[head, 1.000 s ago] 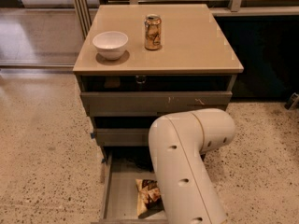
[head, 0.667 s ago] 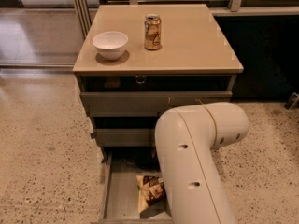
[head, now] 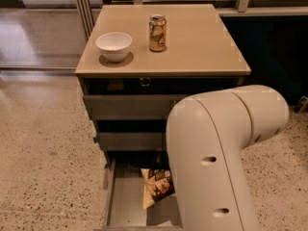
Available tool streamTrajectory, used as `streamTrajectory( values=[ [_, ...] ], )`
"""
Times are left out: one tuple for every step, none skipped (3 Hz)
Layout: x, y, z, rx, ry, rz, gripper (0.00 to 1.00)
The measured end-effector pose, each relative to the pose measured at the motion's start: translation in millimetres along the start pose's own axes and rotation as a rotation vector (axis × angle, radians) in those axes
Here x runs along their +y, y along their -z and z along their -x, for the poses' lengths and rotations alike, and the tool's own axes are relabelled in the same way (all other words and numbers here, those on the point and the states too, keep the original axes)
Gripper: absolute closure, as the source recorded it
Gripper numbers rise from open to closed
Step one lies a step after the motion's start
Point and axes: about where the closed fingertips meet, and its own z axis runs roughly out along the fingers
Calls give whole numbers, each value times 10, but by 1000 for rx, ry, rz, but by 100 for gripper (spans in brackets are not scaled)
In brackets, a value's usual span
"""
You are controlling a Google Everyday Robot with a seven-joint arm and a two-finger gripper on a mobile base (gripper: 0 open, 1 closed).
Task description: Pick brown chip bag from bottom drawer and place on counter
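White bowl on the left of the counter, gold can just to its right, and the rest of that tan top bare for the drop-off. Below the two grey drawers, the bottom drawer stands pulled out, and the brown chip bag hangs above its floor towards the right side, tilted, its right edge hidden by my arm.

What has changed over the last second is the arm. The big cream link has swung to the right, so its elbow now bulges past the cabinet's right edge. The bag has also risen from its place in the tray.

I judge this a lift in progress and the grasp already made. The gripper is low near the drawer, I would guess. It is clenched, and it holds the bag.
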Motion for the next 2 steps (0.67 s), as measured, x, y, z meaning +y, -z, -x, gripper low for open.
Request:
streamTrajectory(
  values=[
    [-109, 705, -75, 34, -6, -58, 100],
    [-93, 785, -80, 38, 1, -61, 100]
  ],
)
